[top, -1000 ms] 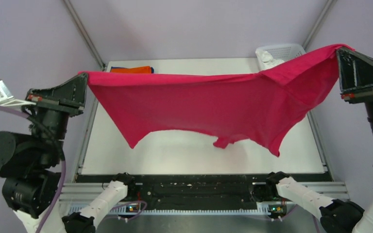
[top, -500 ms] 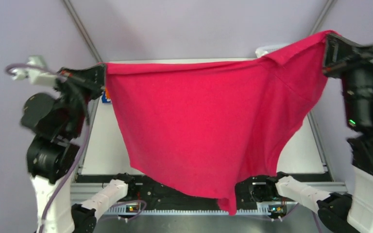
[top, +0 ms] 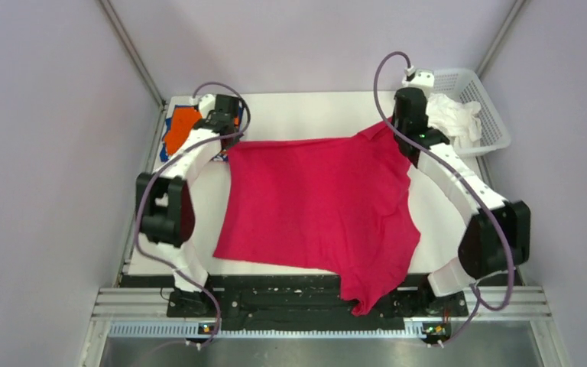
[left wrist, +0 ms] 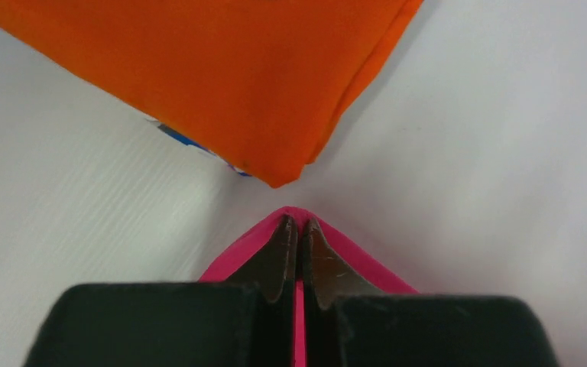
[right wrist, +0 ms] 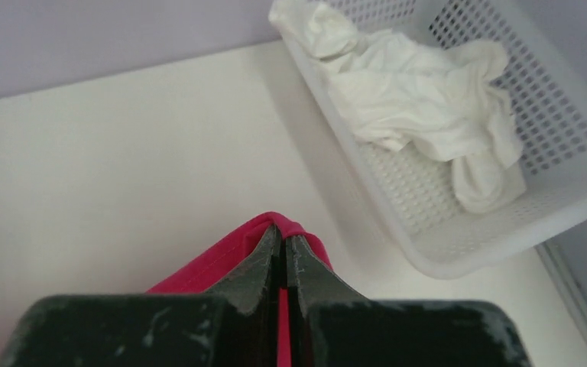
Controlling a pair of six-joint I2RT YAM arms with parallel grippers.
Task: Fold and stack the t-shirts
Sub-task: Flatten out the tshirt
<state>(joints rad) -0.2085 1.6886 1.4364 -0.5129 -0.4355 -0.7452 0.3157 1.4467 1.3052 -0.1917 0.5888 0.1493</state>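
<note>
Change: half a second back the magenta-red t-shirt [top: 317, 206] hung in the air like a curtain, stretched between the two arms. Now it's being lowered onto the table [top: 306, 115], spread mostly flat, with both arms reached out to the far side. Left gripper [left wrist: 296, 229] is pinched fully closed on the far-left corner, red fold showing either side of the tips. Right gripper [right wrist: 281, 237] is doing the same on the far-right corner. Neither has let go. I read the lay-down as still under way and release plus first fold as next. It isn't square though: the right side runs longer, and a lobe at the near right spills over the table's front edge onto the black rail [top: 275, 302]. It probably wants pulling back before folding. Orange t-shirt [left wrist: 199, 69] sits folded at the far-left corner, just past the left tips and not touching the red one. A blue t-shirt [left wrist: 191, 144] lies under it, with only a blue-and-white sliver showing. Can't tell whether the held edge is hem or shoulders, as no collar is visible. Can't tell if the fingertips touch the table either. The right arm covers part of the shirt's right edge from above. White mesh basket [right wrist: 550, 99] at far right holds crumpled white cloth [right wrist: 420, 99], garment type unclear.
</note>
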